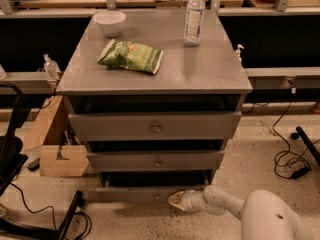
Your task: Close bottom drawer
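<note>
the gripper [176, 200], open or closed i can't tell, is sitting just beside the bottom drawer [131, 193]'s front edge, right of its knob [157, 196], and is needing a straight, level push inward.

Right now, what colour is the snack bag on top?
Green crinkly snack bag, camera view; claw low by the grey bottom drawer.

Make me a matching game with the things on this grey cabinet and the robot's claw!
Things:
1. white bowl
2. water bottle
3. green snack bag
4. claw

Places:
A. down low near the floor, by the front of the bottom drawer
B. back left of the cabinet top
C. lying flat, left of the middle of the top
D. standing upright at the back right of the top

Pairs: 1-B, 2-D, 3-C, 4-A
</note>
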Controlling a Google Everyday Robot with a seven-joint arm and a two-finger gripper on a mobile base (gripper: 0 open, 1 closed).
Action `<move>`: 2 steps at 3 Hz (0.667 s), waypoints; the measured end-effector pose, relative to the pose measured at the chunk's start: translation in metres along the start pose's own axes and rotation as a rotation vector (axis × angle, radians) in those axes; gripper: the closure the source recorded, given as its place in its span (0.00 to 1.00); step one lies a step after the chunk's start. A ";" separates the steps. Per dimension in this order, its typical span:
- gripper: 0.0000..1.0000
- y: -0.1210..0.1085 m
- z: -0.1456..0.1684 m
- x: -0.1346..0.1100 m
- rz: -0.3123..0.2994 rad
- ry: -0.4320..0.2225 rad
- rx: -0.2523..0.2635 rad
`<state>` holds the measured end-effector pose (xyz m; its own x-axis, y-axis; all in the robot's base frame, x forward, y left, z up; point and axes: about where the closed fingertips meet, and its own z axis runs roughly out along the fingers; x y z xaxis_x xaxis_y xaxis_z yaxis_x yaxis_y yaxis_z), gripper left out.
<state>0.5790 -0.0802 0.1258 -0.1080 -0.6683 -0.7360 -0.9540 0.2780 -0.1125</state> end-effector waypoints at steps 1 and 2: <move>1.00 -0.019 0.007 -0.004 -0.001 0.001 0.002; 1.00 -0.022 0.008 -0.004 -0.001 0.001 0.002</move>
<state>0.6022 -0.0777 0.1260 -0.1073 -0.6697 -0.7349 -0.9535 0.2786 -0.1147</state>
